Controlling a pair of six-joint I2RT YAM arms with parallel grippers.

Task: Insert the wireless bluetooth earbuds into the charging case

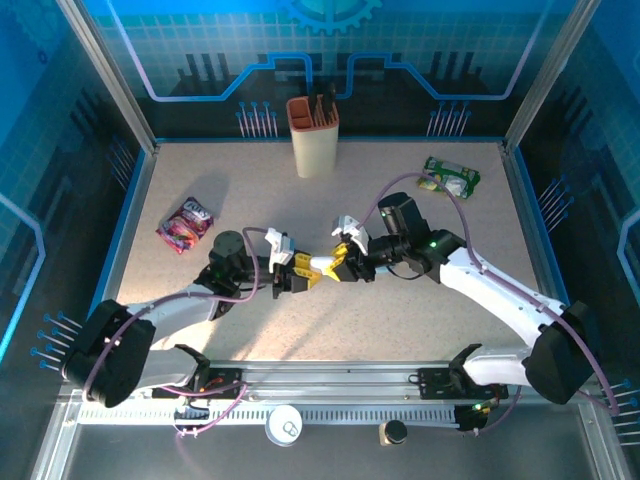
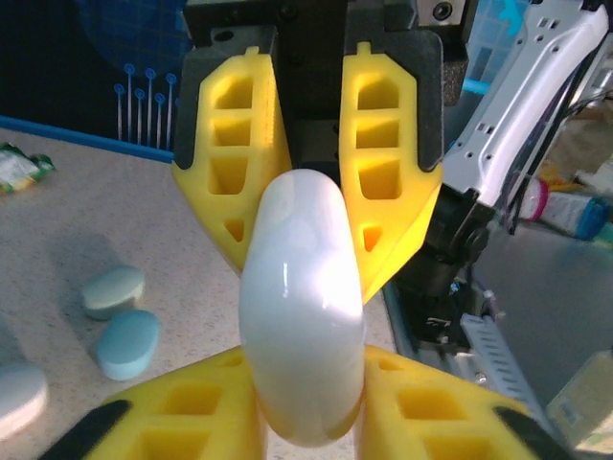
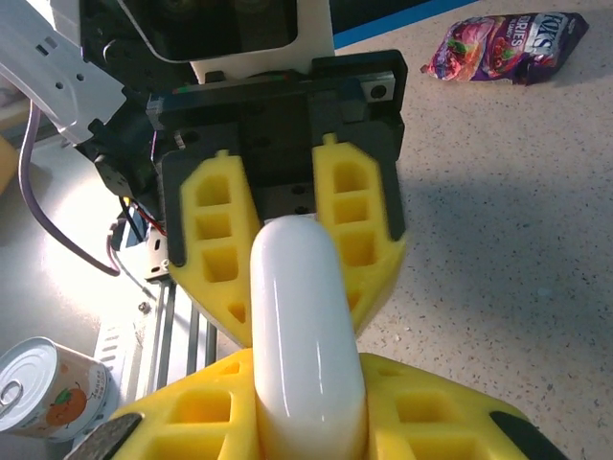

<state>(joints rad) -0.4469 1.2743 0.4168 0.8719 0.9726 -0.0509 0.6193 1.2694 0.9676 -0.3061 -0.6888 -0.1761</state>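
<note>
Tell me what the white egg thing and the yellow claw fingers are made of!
The white case looks like hard, glossy plastic: bright light reflects off it. The yellow fingers of the right claw look like matte plastic, maybe printed, with hollow pockets.

A robotics lab test cell: a speckled bench [image 1: 420, 320] is boxed in by aluminium frame posts [image 1: 110, 70] and blue panels [image 1: 330, 40] printed with circuit lines and a gear. Two white robot arms [image 1: 170, 320] are bolted to a metal rail [image 1: 330, 378] along the near edge, and a snack bag [image 1: 185, 223] lies loose on the surface
</note>
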